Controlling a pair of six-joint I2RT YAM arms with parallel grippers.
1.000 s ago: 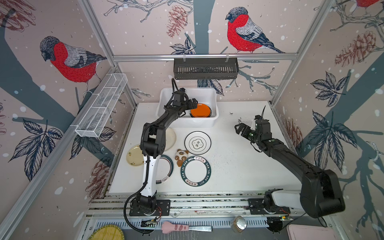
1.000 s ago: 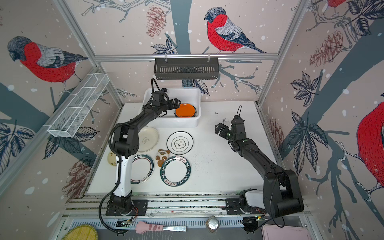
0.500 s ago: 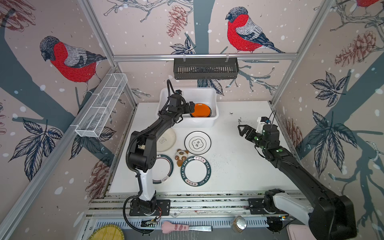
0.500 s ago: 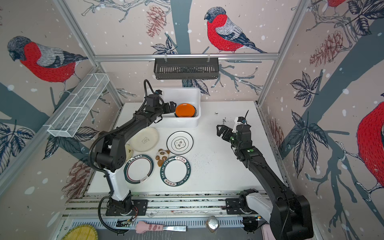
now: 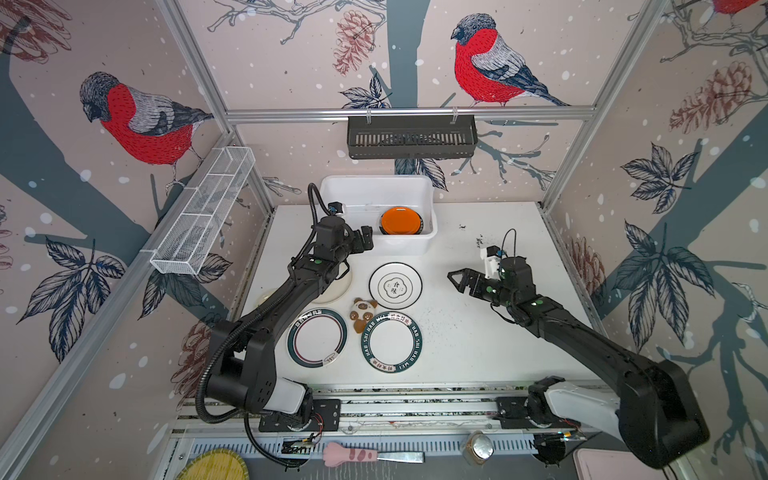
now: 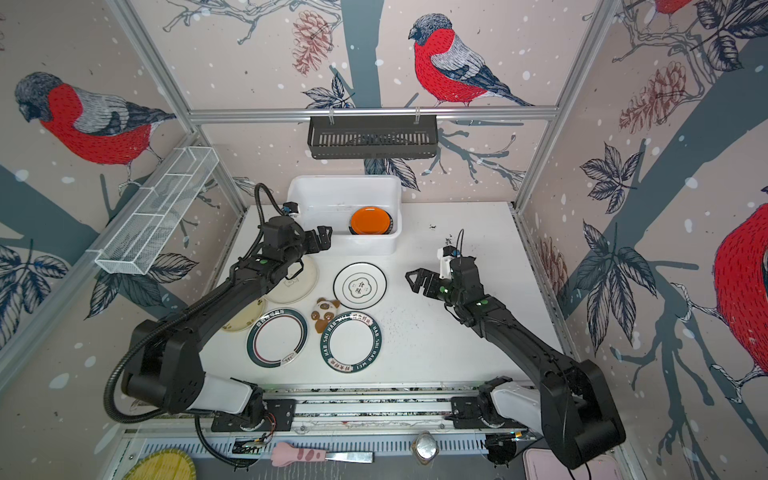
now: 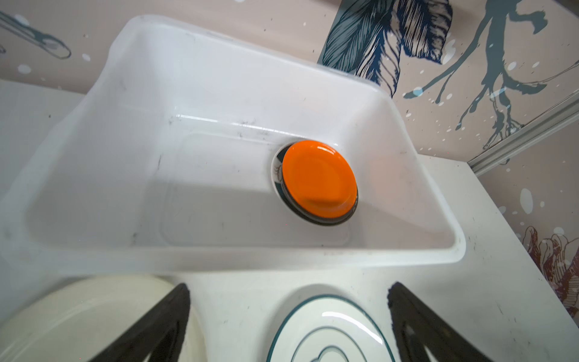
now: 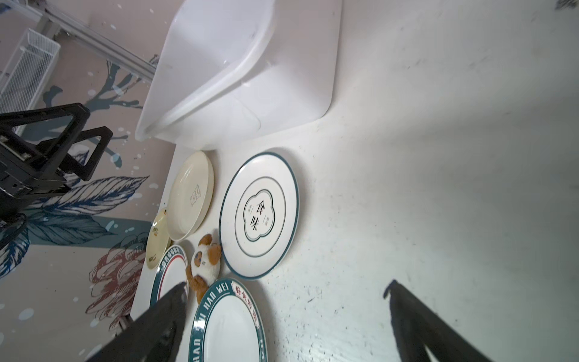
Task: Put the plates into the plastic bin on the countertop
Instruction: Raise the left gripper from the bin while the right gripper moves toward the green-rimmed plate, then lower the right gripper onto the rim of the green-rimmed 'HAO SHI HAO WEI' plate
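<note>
Left wrist: plastic bin (image 7: 200,78) beyond pincer (image 7: 289,285)

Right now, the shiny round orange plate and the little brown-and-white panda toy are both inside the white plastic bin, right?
Not quite. The shiny round orange plate is inside the white plastic bin, but the little brown-and-white panda toy is not. It lies outside the bin, on the white countertop. Both top views show this.

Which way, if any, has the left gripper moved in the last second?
Yes. The left gripper has backed out from over the plastic bin, toward the robot's base. It now hangs open just in front of the bin's near wall.
</note>
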